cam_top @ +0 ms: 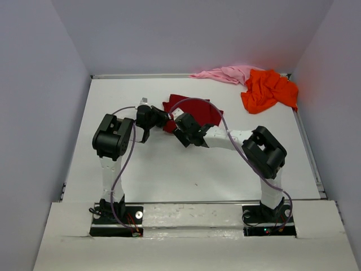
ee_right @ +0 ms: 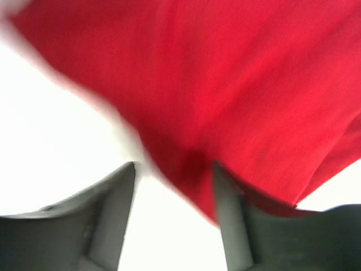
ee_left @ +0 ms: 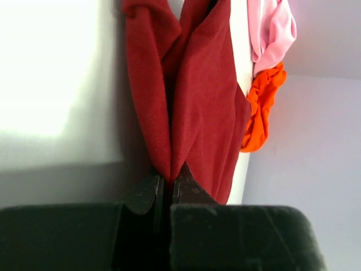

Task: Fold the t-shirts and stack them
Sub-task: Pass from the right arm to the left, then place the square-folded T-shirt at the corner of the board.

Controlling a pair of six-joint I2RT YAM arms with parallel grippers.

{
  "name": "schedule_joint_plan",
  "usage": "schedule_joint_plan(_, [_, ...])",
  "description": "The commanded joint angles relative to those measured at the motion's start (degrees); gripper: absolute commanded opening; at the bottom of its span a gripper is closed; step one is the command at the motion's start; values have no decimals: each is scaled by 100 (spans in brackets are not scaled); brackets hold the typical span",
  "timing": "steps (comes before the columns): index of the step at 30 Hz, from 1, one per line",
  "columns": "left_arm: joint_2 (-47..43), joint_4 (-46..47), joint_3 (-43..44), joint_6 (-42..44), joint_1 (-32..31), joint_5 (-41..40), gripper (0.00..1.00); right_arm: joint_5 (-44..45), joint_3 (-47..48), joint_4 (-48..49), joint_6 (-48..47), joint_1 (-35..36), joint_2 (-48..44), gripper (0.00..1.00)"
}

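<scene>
The left arm [cam_top: 107, 172] and right arm [cam_top: 228, 138] are each built of white tubular links joined by bulky black joint housings [cam_top: 113, 137], stand on black base blocks [cam_top: 115, 218], trail thin purple cables [cam_top: 120, 169] in loose loops, and end in matte black, flat-faced fingers [ee_right: 110, 220].

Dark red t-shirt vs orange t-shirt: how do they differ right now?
Place: the dark red t-shirt lies mid-table between the arms. The orange t-shirt sits at the far right corner against the pink t-shirt.
Contact: the left tool is shut on a fold of the dark red t-shirt, and the right tool is open at it. Neither touches the orange t-shirt.
Shared: both are crumpled, not yet folded.
</scene>
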Motion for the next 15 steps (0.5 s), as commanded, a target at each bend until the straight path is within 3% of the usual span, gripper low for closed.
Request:
schedule_joint_plan(1, [97,-1013,910,752,245,68,0,-500,-464,-389,898,72,-595,70])
schedule_joint_plan(5, [510,-3023,2604,2271,395,-194,0,-623,-1124,-354,1322,301,-1087,74])
schedule_joint_plan(6, [833,-3907,3452,2770,473,-352,0,-720,-1316,-354,1436,388,-1288,74])
schedule_joint_plan(9, [1318,-5028,4574,3284,632,-397,0,-983,-1633,-310,1727,564,-1623,74])
schedule_joint_plan(12, [1906,-5541,5926,3680,869,-441,0,-1318,-1923,-118,1885,679,-2036,74])
schedule_joint_plan(15, [2285,-6156,6675,3830,1133,-450,0,-1476,-2100,-12,1964,784,-2300,74])
